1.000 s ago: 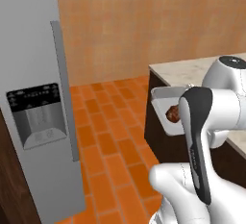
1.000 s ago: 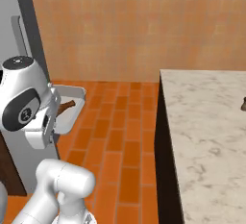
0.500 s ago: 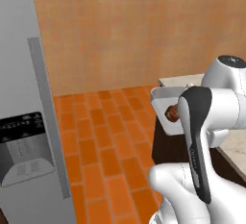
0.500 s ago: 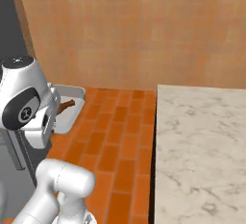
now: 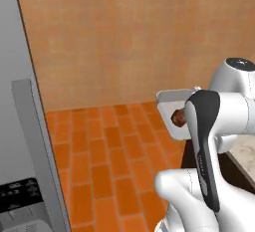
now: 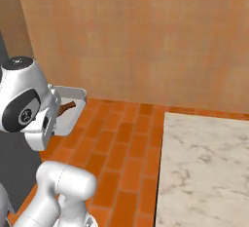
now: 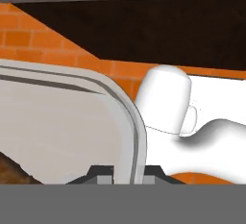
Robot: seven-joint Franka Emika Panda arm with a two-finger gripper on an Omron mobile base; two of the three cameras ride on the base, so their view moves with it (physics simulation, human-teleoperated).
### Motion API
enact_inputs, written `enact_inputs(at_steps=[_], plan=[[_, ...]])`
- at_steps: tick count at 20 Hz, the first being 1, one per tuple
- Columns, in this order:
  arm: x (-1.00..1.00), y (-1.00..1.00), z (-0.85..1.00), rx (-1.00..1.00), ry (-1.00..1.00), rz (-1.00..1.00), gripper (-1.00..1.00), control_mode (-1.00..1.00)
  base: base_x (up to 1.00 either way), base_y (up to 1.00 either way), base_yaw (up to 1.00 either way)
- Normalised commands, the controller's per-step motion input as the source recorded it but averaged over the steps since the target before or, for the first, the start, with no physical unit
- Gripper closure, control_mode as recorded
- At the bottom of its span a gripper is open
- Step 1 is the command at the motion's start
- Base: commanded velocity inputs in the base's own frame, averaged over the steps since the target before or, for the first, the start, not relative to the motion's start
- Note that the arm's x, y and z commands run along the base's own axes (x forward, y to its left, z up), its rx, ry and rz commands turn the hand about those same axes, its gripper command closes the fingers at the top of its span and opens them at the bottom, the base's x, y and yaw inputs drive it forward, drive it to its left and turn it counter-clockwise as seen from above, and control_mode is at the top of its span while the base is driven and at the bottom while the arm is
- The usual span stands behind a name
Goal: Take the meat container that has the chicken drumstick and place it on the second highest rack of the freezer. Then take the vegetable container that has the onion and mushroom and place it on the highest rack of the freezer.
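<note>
A white meat container (image 5: 170,98) hangs in the air over the brick floor, held level in front of the arm. The reddish-brown chicken drumstick (image 5: 178,118) lies inside it. From the other side, the container (image 6: 74,102) and drumstick (image 6: 66,106) sit just beside the white wrist. In the hand view my gripper (image 7: 129,174) is shut on the container's rim (image 7: 126,117), one dark tip on each side of it. A corner of the drumstick (image 7: 8,167) shows at the lower left. The grey freezer (image 5: 15,106) with its bar handle (image 5: 41,146) stands at the left, door closed.
A marble counter (image 6: 204,162) lies to the right of the arm, and its edge (image 5: 245,152) shows behind the arm. An orange brick floor (image 5: 109,151) stretches ahead to a tan wall (image 6: 146,36). The freezer's dispenser panel (image 5: 20,196) is at the lower left.
Both base views have swung with the base: the freezer has slid left and the wall now takes up more of the picture. The container stays in the grip, unchanged relative to the arm.
</note>
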Motion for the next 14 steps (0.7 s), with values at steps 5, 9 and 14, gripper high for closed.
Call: enact_inputs(at_steps=[5,9,14], plan=[[0.00,0.00,0.00,0.00,0.00,0.00,1.00,1.00,1.00,-0.18,0.16],[0.00,0.00,0.00,0.00,0.00,0.00,1.00,1.00,0.99,-0.16,0.21],[0.00,0.00,0.00,0.00,0.00,0.00,1.00,1.00,0.36,-0.16,0.46]])
